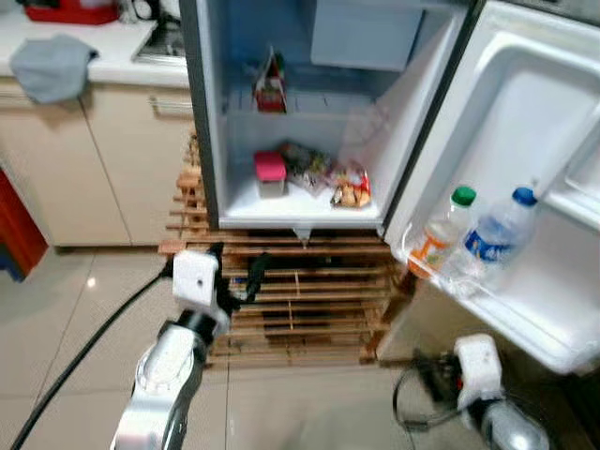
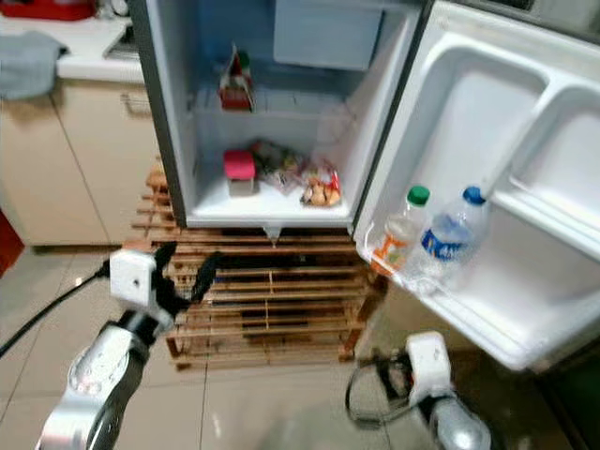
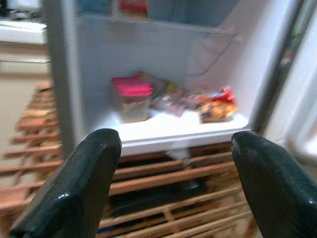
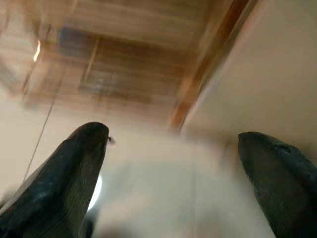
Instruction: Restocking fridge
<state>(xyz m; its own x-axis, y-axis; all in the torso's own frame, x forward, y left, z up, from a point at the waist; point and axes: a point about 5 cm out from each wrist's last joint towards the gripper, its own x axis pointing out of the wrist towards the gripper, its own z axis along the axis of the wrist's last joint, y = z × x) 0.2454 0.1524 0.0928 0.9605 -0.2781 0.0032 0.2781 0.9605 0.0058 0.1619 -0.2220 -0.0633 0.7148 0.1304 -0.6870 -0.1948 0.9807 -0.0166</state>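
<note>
With the fridge door (image 1: 525, 122) swung wide for loading, left gripper (image 3: 173, 163) is raised toward the bottom shelf (image 3: 163, 130), fingers apart, empty. Right gripper (image 4: 178, 178) hangs low, spread, moving fast.

Open fridge (image 1: 225, 112), bottles (image 1: 469, 239) in door.

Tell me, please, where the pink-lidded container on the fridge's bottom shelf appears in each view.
Left eye view: pink-lidded container, shelf's left end.
Right eye view: the same spot.
Left wrist view: beyond the left gripper's open fingers, at.
Right wrist view: not in it.
Shared landmark: snack packet on that shelf.
</note>
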